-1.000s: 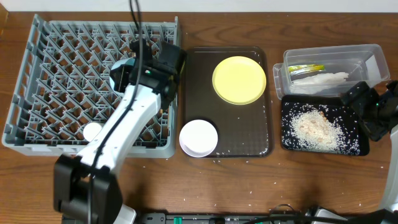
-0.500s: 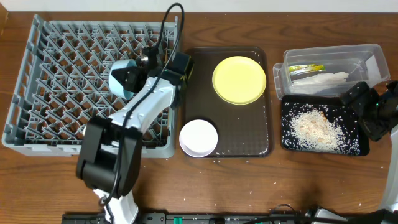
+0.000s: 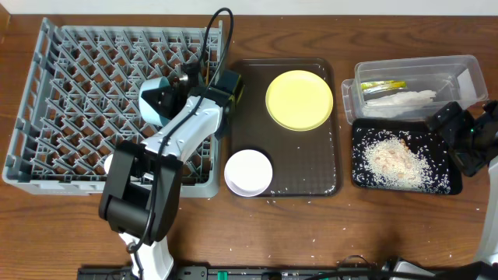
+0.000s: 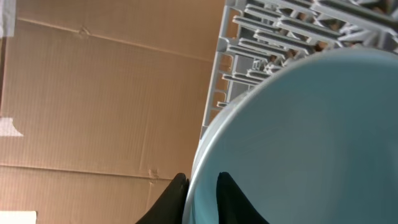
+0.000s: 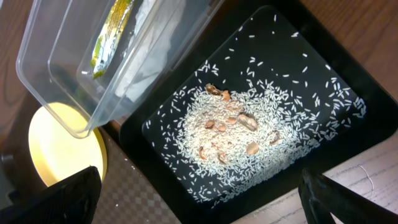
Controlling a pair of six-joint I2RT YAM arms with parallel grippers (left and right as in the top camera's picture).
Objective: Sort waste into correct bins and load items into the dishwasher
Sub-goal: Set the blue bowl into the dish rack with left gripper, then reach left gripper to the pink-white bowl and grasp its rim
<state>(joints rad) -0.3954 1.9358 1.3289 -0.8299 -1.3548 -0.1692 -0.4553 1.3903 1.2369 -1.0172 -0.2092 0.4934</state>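
- My left pincer (image 4: 200, 186) is slightly open around the rim of the one smooth, round, light blue bowl (image 3: 156, 99), one black finger on each side of its wall. It stands tilted on edge in the right side of the rack.
- The big square grey plastic dish rack (image 3: 78, 78) is a lattice of upright pegs and fills the far-left corner of the wooden bench (image 3: 389, 233).
- One small round white cup (image 3: 114, 163) shows among the pegs by the rack's near edge, partly hidden by my arm.
- One dark brown rectangular serving tray (image 3: 284, 155) with a finely textured floor lies mid-bench, just right of the rack.
- On the tray's far half rests one flat round yellow plate (image 3: 299, 99). One glossy white bowl (image 3: 249, 172) sits at its near-left corner, overlapping the rim.
- My right pincer (image 5: 199, 177) is spread wide above the bins at the right edge.
- There are two bins. The clear rectangular plastic tub (image 3: 416, 66), on the far side, holds one green-yellow plastic wrapper (image 3: 383, 85) and one crumpled white paper napkin (image 3: 401, 99).
- The shallow black rectangular tray (image 3: 358, 175), touching the tub's near side, holds a heap of whitish rice-like crumbs (image 3: 393, 159) with a few tan bits among them.
- Stray grains dot the brown tray and the bench.
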